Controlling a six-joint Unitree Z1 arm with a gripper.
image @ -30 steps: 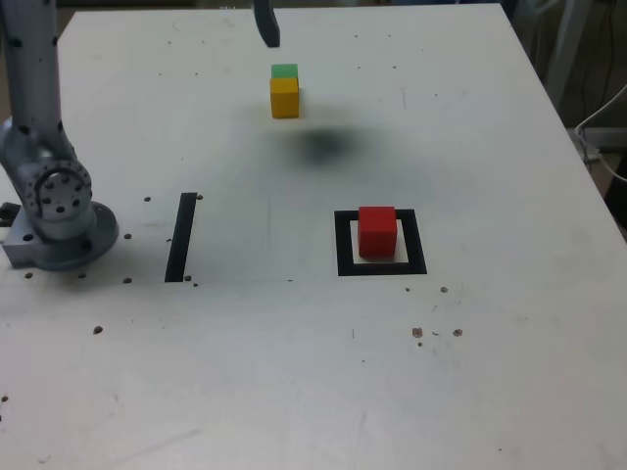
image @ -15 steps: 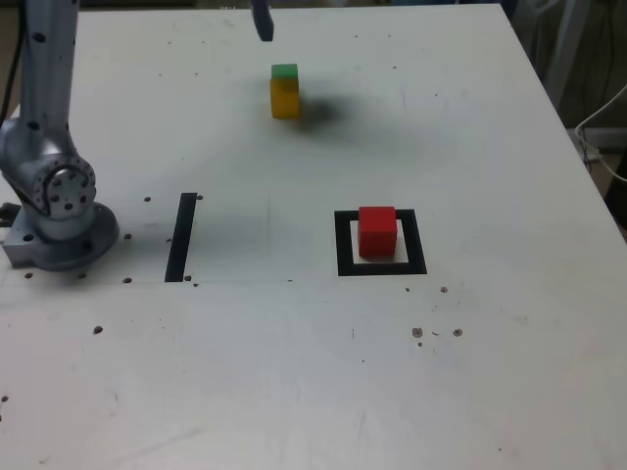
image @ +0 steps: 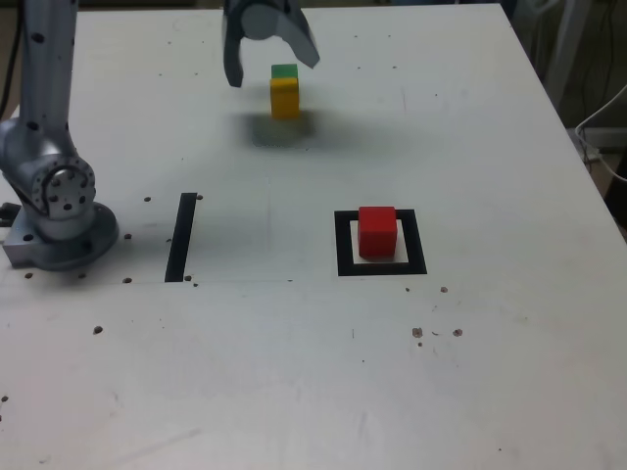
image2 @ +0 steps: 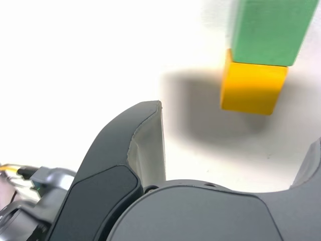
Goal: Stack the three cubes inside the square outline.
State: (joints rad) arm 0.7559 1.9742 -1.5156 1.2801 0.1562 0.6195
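Open Gripper Facing Cube Pair

The gripper [image2: 239, 121] is spreading its fingers wide, holding nothing above the white tabletop [image: 470, 127]. In the wrist view, the yellow cube [image2: 252, 89] is lying just ahead of the gap, roughly in line with it, while the green cube [image2: 273, 32] is sitting right alongside, beyond the fingertips. Well apart, the red cube [image: 377, 232] is resting inside the black square outline [image: 346, 257].

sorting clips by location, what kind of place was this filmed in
Probably a robotics lab or test bench: an arm's base sits on a white table marked with a black square outline and a straight black strip, with small coloured cubes set out.
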